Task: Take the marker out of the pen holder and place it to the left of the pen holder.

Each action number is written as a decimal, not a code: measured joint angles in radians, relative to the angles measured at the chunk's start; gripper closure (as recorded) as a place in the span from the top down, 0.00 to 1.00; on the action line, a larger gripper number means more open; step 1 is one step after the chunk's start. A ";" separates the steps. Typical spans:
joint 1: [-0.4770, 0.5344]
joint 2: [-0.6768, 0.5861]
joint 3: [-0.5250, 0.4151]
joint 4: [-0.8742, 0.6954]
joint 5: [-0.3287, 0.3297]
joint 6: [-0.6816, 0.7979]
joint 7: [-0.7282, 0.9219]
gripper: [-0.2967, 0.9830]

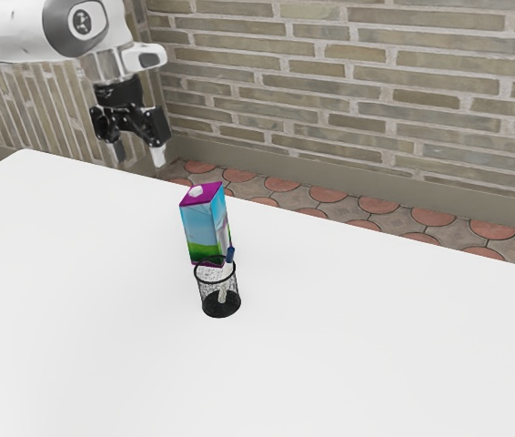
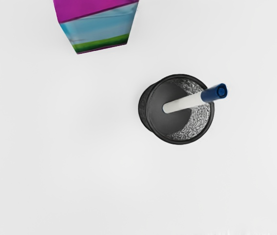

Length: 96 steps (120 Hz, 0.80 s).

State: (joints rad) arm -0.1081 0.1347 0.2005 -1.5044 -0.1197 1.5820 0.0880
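Note:
High over the table's far edge, in the exterior view's upper left, my gripper [image 1: 139, 153] stands open, its two fingertips well apart with nothing between them. The black mesh pen holder [image 1: 221, 303] is upright on the white table, some way from the gripper. Inside it leans the marker [image 1: 230, 256], white with a blue cap that sticks out above the rim. From above, in the wrist view, the marker [image 2: 188, 102] slants across the pen holder [image 2: 151, 108], its capped end resting over the rim.
A colourful carton [image 1: 205, 226] with a purple top stands close beside the pen holder; the wrist view also has this carton [image 2: 99, 30]. White tabletop [image 1: 376, 355] surrounds both. A brick wall [image 1: 358, 82] rises beyond the table.

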 joint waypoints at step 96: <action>-0.164 0.055 -0.085 -0.395 0.073 0.564 0.013 0.71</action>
State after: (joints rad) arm -0.2722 0.1895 0.1156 -1.8991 -0.0463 2.1464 0.1006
